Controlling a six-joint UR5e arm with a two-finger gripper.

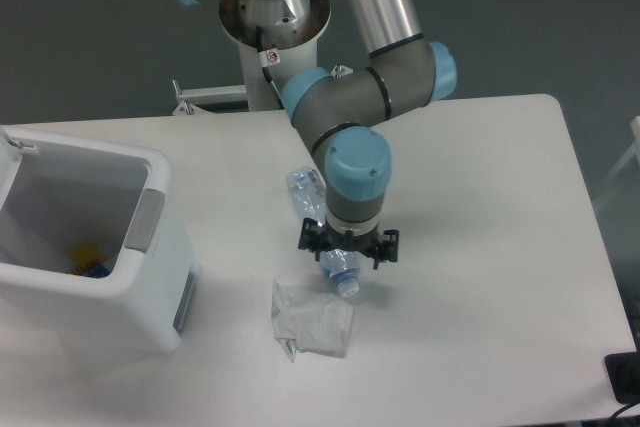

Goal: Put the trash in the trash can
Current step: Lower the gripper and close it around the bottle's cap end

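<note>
Two pieces of trash lie on the table [480,177], neither yet in the trash can [90,247]; the crushed bottle [318,215] lies at an angle mid-table, its cap end near the crumpled wrapper [312,319] just below it; the trash can stands at the left edge, well apart from both, with some small coloured bits visible at its bottom; the gripper [348,245] hangs directly over the lower half of the bottle, the wrist hiding that part; fingers look spread to either side, though whether they touch the plastic cannot be told. Risks, as I judge them: crushed plastic is slick and springy, so a close near the cap end could squirt the bottle sideways; a low descent might also nudge the wrapper; an off-centre hold could let the bottle swing and drop short of the can.
</note>
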